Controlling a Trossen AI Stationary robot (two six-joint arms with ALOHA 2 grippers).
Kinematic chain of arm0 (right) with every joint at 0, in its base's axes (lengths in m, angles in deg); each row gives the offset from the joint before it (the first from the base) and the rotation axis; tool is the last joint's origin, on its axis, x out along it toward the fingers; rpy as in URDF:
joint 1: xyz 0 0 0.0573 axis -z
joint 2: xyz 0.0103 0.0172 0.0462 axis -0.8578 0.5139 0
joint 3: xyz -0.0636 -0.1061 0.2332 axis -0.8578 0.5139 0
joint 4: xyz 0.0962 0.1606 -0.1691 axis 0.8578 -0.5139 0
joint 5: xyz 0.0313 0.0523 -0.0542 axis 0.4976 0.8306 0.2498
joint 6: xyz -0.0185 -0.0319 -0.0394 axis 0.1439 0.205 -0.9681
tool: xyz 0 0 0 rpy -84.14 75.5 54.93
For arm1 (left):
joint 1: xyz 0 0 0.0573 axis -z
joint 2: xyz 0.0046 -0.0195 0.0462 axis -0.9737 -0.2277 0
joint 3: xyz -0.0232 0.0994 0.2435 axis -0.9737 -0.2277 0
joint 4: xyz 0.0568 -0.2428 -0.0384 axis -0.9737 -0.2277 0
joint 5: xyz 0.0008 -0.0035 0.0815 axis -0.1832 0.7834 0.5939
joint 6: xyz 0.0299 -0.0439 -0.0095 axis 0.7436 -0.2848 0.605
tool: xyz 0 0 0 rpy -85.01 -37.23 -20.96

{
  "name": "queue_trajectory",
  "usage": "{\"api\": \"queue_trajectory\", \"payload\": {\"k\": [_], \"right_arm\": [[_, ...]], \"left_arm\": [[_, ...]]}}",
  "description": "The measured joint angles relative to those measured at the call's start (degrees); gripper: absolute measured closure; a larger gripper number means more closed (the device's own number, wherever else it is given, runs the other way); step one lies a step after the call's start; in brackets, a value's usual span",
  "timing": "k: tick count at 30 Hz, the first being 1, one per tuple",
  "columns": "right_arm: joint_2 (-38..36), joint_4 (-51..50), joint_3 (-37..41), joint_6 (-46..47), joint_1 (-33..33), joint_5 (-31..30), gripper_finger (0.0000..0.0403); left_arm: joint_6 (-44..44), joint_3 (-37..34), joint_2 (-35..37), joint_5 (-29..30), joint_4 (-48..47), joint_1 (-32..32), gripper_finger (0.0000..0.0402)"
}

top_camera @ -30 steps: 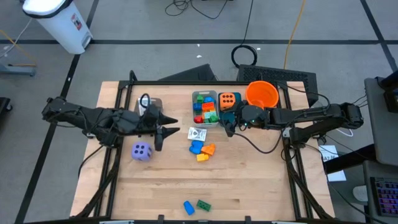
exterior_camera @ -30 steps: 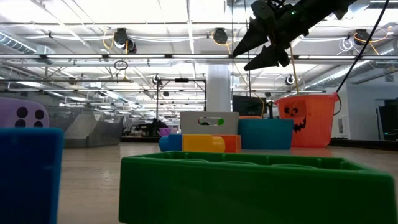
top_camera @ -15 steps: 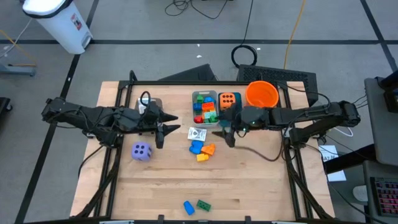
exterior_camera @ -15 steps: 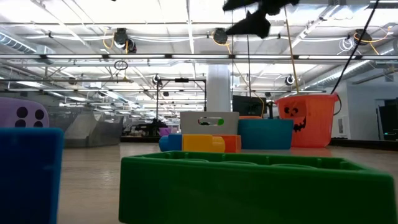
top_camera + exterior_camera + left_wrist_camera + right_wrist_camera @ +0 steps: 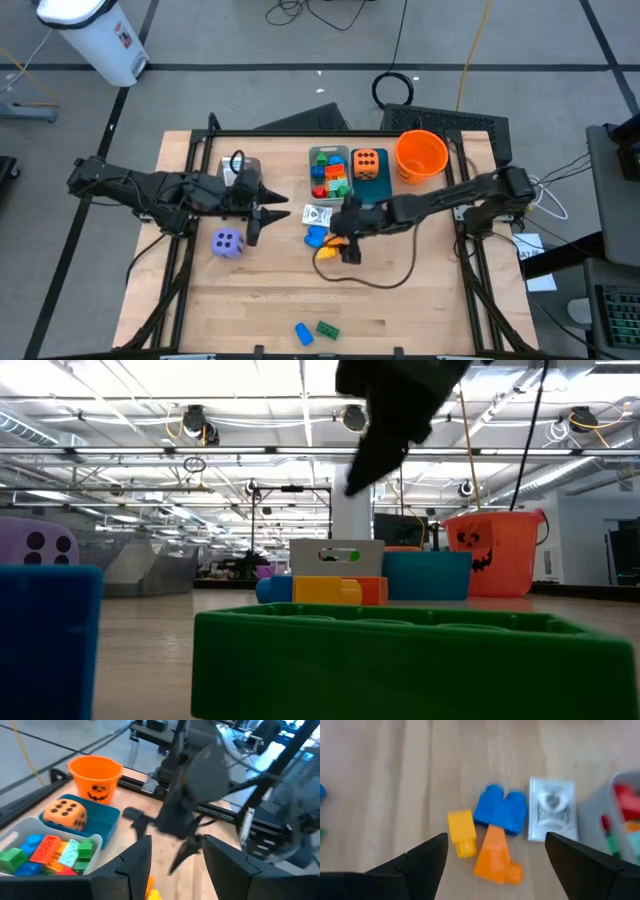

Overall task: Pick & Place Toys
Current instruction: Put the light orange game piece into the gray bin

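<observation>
Right gripper spread wide above glossy plastic bricks, flat printed packet just beyond, left gripper partly open.

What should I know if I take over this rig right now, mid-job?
Right tool: open, empty, hovering over the loose cluster at table centre: blue brick, yellow brick, orange brick, with a white packet beside them.
Left tool: partly open, empty, waiting above the table beside the purple die.
Done: grey bin holds several bricks; orange die sits in the teal bin.
Left: the centre cluster, the packet, the purple die, plus a blue brick and green brick at the near edge.
</observation>
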Motion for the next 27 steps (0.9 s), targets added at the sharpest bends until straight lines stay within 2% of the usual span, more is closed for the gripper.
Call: {"api": "queue_trajectory", "payload": {"k": [4,13,27], "right_arm": [[4.03,-2.05,-0.02,0.01,-0.13,0.04,0.0080],[9.81,-3.00,-0.07,2.08,-0.09,0.11,0.0080],[14.21,-4.04,0.07,7.50,2.42,0.13,0.0080]], "left_arm": [[-1.06,0.00,0.00,-1.88,-0.10,-0.01,0.0218],[-1.12,0.00,0.00,-2.01,-0.33,1.10,0.0218],[-1.12,0.00,0.00,-1.42,-0.59,1.45,0.0218]]}}
